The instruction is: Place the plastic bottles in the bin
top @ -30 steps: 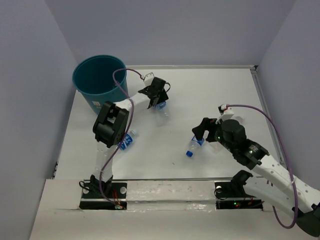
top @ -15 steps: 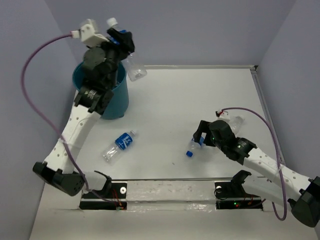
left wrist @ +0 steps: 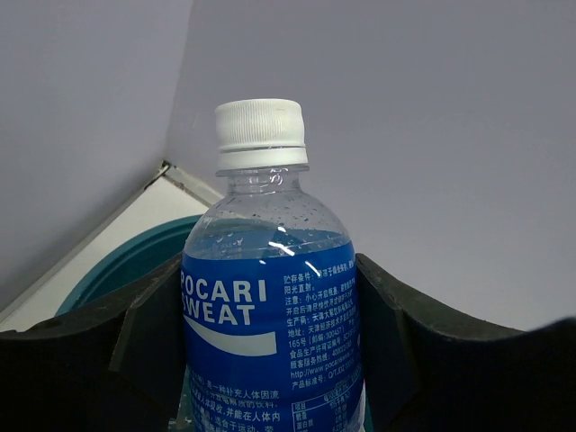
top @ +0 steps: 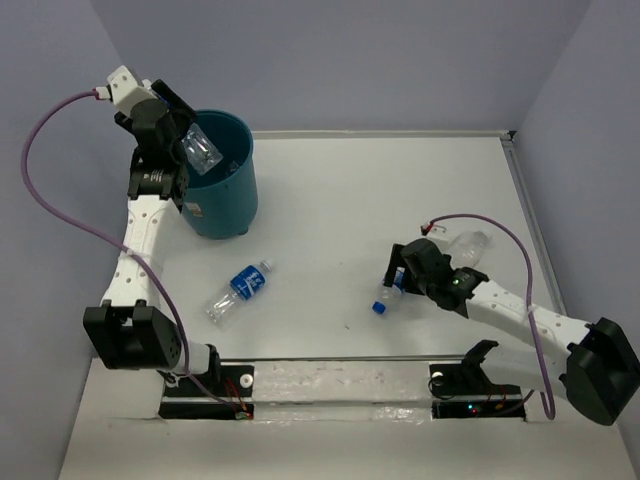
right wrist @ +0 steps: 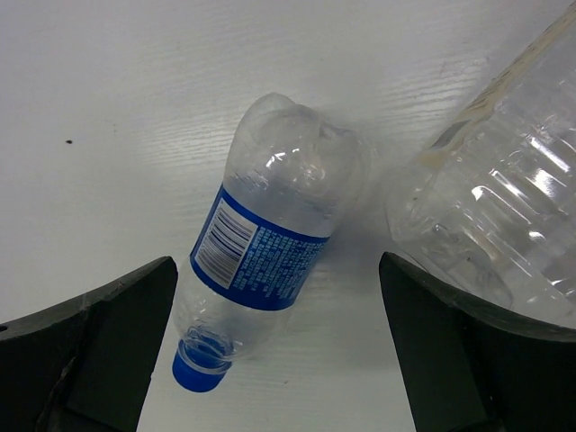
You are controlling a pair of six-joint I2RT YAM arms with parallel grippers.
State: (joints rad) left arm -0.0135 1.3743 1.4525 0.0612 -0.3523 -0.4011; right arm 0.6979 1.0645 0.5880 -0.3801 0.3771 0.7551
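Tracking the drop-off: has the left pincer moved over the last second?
Yes. The left pincer, shut on a bottle, went from the table right of the bin, leftward and up, to above the bin's left rim.

- The left gripper (top: 188, 138) is holding a clear bottle (top: 203, 152) over the teal bin (top: 228, 205).
- A blue-labelled bottle (top: 240, 289) is lying on the white table (top: 340, 200), near the bin.
- The right gripper (top: 396, 278) is hanging over a blue-capped bottle (top: 384, 298); its jaws seem to be standing apart.
- A plain bottle (top: 470, 243) is lying beside that arm.
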